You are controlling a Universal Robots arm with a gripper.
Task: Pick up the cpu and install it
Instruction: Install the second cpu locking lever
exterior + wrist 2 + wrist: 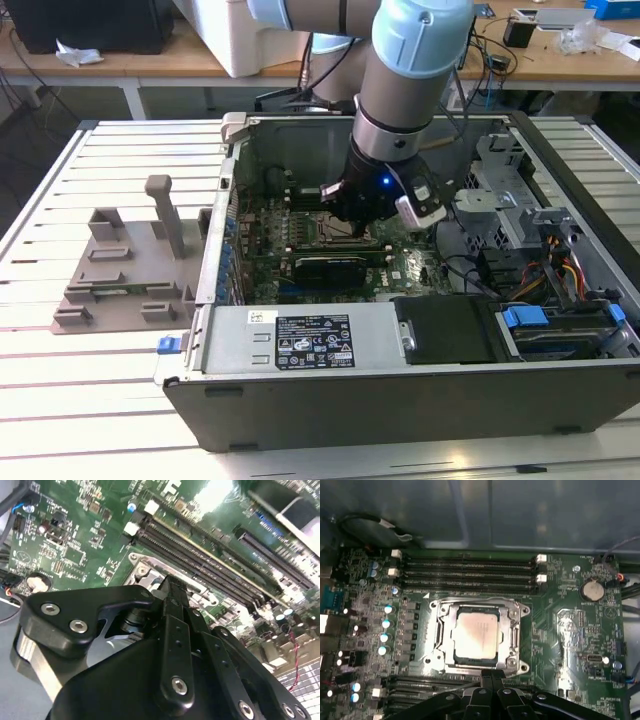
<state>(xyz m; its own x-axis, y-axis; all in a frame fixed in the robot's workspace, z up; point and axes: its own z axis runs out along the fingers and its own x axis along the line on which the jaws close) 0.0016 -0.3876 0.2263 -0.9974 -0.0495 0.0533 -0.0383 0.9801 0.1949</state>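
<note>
The cpu [476, 632], a small square chip with a pale metal top, lies flat inside the dark socket's metal frame [512, 630] on the green motherboard [565, 625]. My gripper [492, 674] hangs just above the frame's edge, its two black fingers pressed together with nothing between them. In the second wrist view the same closed fingers [172, 587] point down at the socket frame [142, 567]. In the exterior view the gripper [360, 228] reaches down into the open computer case [400, 370], over the middle of the board.
Memory slots [470, 570] run beside the socket. A card [335, 268], cables [565, 270] and drive bays [560, 330] crowd the case at the exterior view's right. A grey moulded tray [120, 270] with upright posts stands outside the case at the exterior view's left.
</note>
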